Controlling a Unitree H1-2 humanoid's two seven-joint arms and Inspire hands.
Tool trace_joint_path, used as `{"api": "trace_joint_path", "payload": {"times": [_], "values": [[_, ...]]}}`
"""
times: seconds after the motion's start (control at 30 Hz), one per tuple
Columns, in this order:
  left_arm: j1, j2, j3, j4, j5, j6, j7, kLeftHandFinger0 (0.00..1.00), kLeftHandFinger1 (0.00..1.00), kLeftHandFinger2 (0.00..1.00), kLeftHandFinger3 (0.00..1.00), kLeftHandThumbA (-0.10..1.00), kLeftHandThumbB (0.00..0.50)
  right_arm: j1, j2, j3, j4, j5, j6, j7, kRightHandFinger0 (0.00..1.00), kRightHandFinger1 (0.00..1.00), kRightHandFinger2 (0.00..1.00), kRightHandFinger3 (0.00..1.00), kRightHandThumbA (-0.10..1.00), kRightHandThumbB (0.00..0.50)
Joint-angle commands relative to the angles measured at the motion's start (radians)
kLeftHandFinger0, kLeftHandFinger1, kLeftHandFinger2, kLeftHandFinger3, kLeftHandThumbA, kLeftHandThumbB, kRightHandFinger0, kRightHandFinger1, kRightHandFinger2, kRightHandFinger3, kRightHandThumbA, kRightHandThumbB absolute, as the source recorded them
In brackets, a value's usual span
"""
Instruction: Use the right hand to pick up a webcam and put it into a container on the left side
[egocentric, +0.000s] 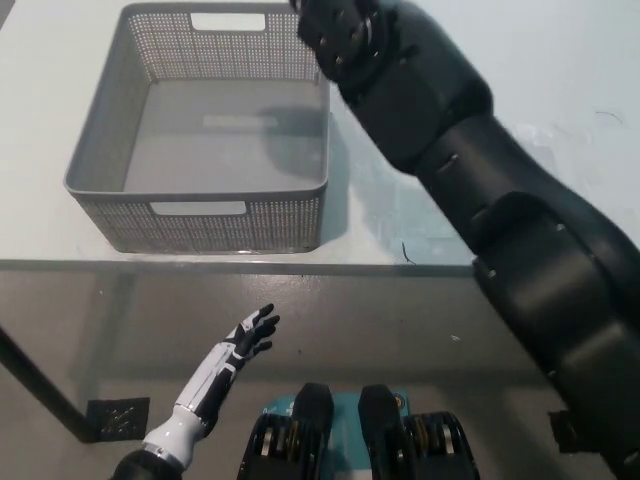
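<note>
My black right hand (338, 38) hangs over the far right corner of the grey mesh basket (230, 226), its fingers curled around a small black thing that I take for the webcam (322, 30); black on black, its outline is hard to pick out. The right arm (480, 200) runs diagonally from the bottom right up to that corner. The basket's floor shows nothing lying in it. Below the table's front edge, my white left hand (245, 340) rests with its fingers spread, holding nothing.
The basket stands on the left half of a white table (570, 90), whose front edge (330, 265) runs across the middle of the picture. A small dark mark (405, 252) lies near that edge. Grey floor lies below.
</note>
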Motion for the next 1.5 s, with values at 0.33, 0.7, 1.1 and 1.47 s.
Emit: {"api": "trace_joint_path", "payload": {"times": [0.33, 0.7, 1.1, 1.47], "values": [[-0.030, 0.021, -0.020, -0.015, -0.052, -0.024, -0.107, 1.00, 1.00, 1.00, 1.00, 1.00, 0.500, -0.009, 0.044, 0.006, 0.194, 0.002, -0.029, -0.058, 0.00, 0.41, 0.81, 0.78, -0.10, 0.205], [-0.045, 0.027, -0.021, -0.033, -0.026, -0.008, -0.100, 1.00, 1.00, 1.00, 1.00, 1.00, 0.500, 0.077, 0.059, 0.023, 0.261, -0.002, -0.041, -0.057, 0.02, 0.49, 0.87, 0.84, -0.10, 0.187], [-0.066, 0.032, -0.031, -0.038, 0.004, 0.000, -0.094, 1.00, 1.00, 1.00, 1.00, 1.00, 0.500, 0.125, 0.086, 0.039, 0.270, -0.006, -0.055, -0.073, 0.03, 0.53, 0.89, 0.87, -0.10, 0.180], [-0.075, 0.038, -0.041, -0.043, 0.002, 0.010, -0.108, 1.00, 1.00, 1.00, 1.00, 1.00, 0.500, 0.105, 0.060, 0.045, 0.266, -0.006, 0.005, 0.079, 1.00, 1.00, 1.00, 1.00, 0.94, 0.406]]}}
